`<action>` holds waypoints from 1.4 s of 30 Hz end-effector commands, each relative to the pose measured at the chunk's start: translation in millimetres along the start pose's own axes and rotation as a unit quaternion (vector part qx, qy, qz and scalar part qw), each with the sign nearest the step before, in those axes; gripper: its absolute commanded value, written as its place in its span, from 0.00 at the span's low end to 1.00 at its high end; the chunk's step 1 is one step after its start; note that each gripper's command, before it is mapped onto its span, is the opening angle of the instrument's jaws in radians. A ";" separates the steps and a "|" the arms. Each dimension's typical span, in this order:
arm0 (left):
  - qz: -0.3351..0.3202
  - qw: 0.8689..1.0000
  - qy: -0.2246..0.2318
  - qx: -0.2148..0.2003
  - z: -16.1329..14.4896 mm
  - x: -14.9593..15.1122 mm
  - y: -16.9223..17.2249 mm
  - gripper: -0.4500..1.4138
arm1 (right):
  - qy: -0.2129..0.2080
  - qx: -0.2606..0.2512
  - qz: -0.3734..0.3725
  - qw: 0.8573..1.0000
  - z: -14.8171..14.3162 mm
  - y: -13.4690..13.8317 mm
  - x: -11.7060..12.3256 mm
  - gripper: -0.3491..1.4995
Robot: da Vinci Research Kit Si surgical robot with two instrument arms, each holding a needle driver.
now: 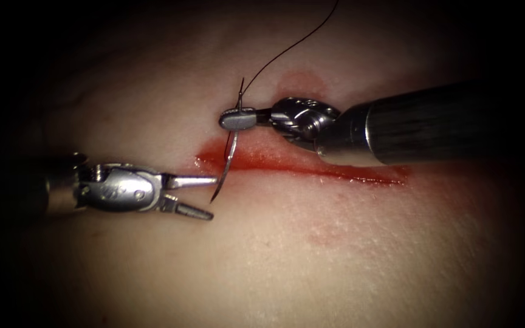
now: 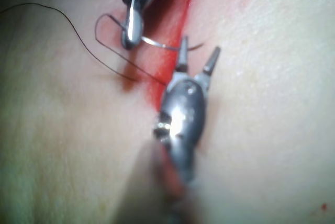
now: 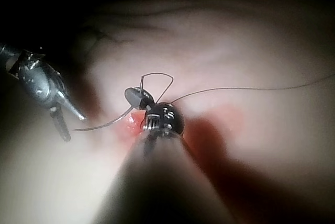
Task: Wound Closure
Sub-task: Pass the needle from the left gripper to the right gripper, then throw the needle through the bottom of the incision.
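In the endoscope view, the right tool comes in from the right and its jaws are pressed together on the needle. It pinches the needle near the thread end, in the upper part of the curve. The needle hangs down from the jaws across the left end of the cut, and its point lies just on the near side of the cut. I cannot tell if the point touches the tissue. The thread goes up from the needle's end toward the far side. The left tool comes from the left with its jaws spread; the upper jaw's tip is just beside the needle's lower part, and it holds nothing. Red fluid lies along the cut.

In the left wrist view, the left tool has its two jaws apart, with the needle passing by one jaw's tip. The right tool is closed on the needle, and the thread makes a loop beside it.

In the right wrist view, the right tool grips the needle, whose point reaches toward the spread jaws of the left tool. The thread runs away to the right over the tissue.
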 end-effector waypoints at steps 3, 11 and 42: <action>-0.001 1.000 0.006 -0.009 0.5 -0.6 0.2 0.36 | 0.001 -0.004 0.001 1.000 0.4 0.5 -0.5 0.00; -0.043 0.999 0.016 -0.017 -0.2 -0.4 -0.6 0.28 | -0.002 -0.007 0.004 1.000 -0.4 0.5 -0.5 0.00; -0.093 0.987 -0.129 -0.003 0.8 -10.0 -3.6 0.05 | -0.040 -0.061 -0.151 0.986 -1.1 0.2 1.5 0.00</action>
